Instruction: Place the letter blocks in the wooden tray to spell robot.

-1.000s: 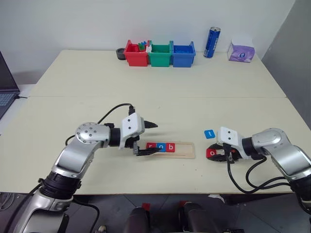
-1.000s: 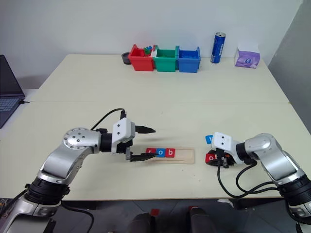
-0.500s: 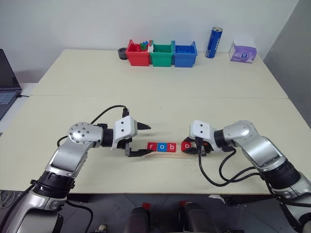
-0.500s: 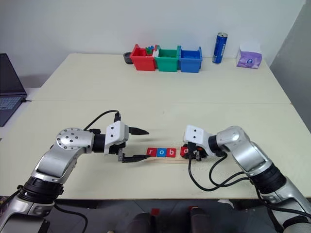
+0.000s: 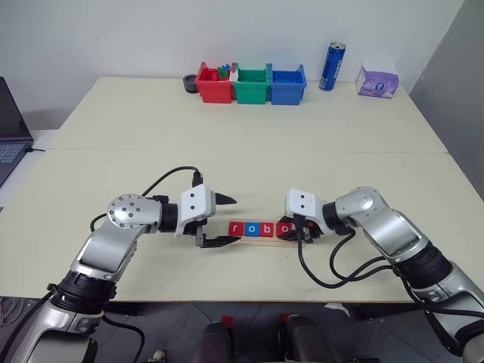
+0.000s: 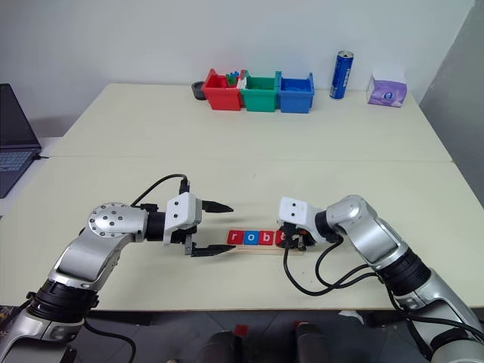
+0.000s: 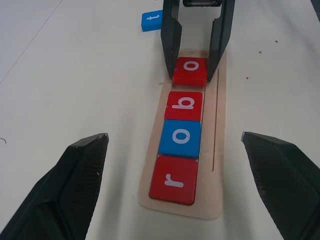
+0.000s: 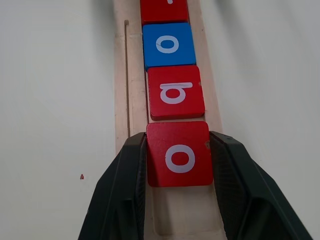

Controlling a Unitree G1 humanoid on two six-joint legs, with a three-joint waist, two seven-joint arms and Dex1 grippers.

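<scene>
Four letter blocks sit along the wooden tray (image 7: 218, 150), which lies near the front edge of the table (image 5: 249, 113), between the two arms. From the left arm's end: red r (image 7: 175, 180), blue o (image 7: 181, 137), red b (image 7: 184, 105), then a second red o (image 8: 178, 153). The first three lie flat and touch edge to edge. That second red o is clamped between the two black fingers of the right gripper (image 8: 178, 165), just past the b; whether it rests on the wood, can't tell. The fifth block, blue t (image 7: 152, 20), lies off the tray on the table, at about 11 o'clock from the tray's far end in the left wrist view. Left gripper (image 5: 227, 221) hangs at the tray's r end, fingers spread wide, holding nothing. Red, green and blue bins (image 5: 251, 84) stand at 12 o'clock near the table's back edge, with a blue can (image 5: 330, 66) and a purple tissue pack (image 5: 376, 80) toward 1 o'clock.
</scene>
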